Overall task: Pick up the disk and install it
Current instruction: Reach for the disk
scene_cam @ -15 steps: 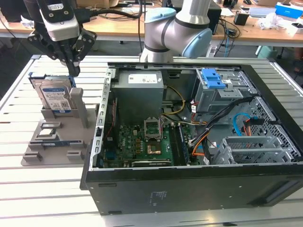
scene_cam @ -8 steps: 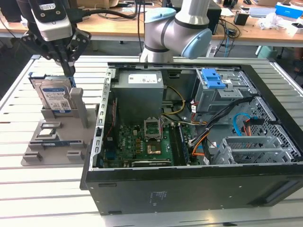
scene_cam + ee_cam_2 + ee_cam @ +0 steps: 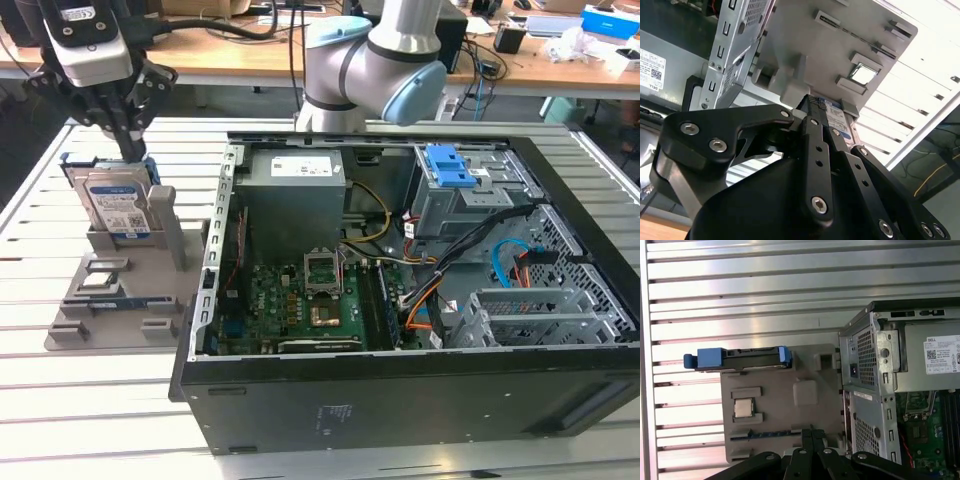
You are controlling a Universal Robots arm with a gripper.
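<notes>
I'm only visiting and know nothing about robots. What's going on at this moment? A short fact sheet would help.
Gripper: at the top edge of the disk in the exterior view
Grip: cannot tell whether it holds the disk
Disk: standing on edge in a grey holder, outside the computer, not installed
Computer case: open, on the exterior view's right of the holder
Blue latch piece: on the drive cage inside the case
Processor chip: lying flat on the holder
Surface: slatted metal table

1. Exterior view: well off, slanting down over the open computer case (image 3: 400, 410).
2. My first wrist view: above the case's side, facing straight down.
3. My second wrist view: close; all share that case side.
</notes>
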